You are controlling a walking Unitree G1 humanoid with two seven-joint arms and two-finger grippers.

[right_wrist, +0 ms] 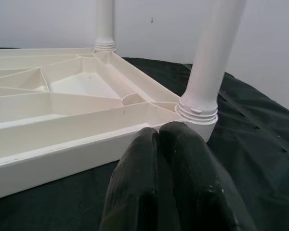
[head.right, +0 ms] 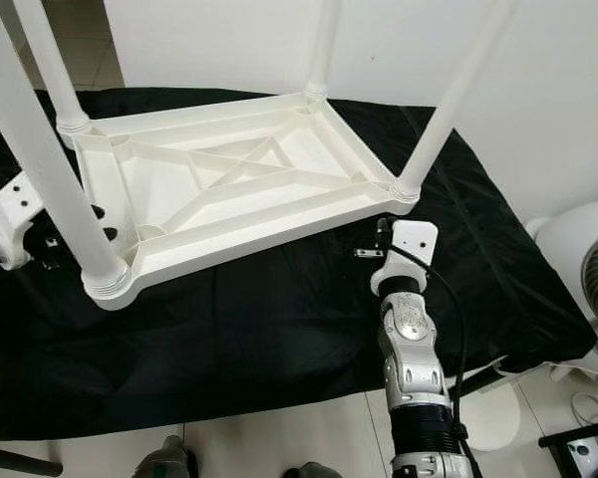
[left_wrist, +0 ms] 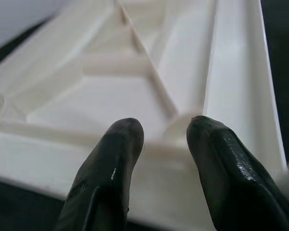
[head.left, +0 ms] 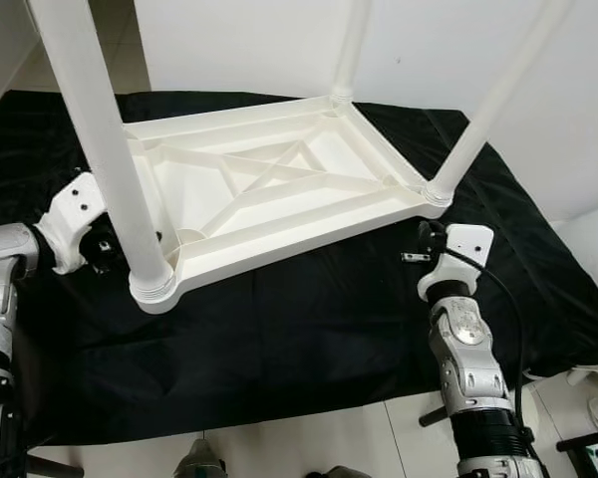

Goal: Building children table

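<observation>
A white plastic children's table point(head.left: 279, 244) lies upside down on a black cloth, its ribbed underside facing up. Legs stand in its corners: the near-left leg point(head.left: 105, 149), the near-right leg point(head.left: 493, 100), a far leg point(head.left: 349, 50) and another far leg point(head.right: 50, 70). My left gripper point(left_wrist: 164, 139) is open at the table's left rim, beside the near-left leg; its fingers point(left_wrist: 111, 163) point across the underside. My right gripper point(right_wrist: 159, 139) is shut on nothing, just short of the rim by the near-right leg's socket point(right_wrist: 197, 113).
The black cloth point(head.left: 279, 349) covers a work table under the children's table, ending above pale tiles near my feet. A white wall point(head.left: 429, 50) stands close behind. A white fan point(head.right: 593, 274) sits at the right, past the cloth's edge.
</observation>
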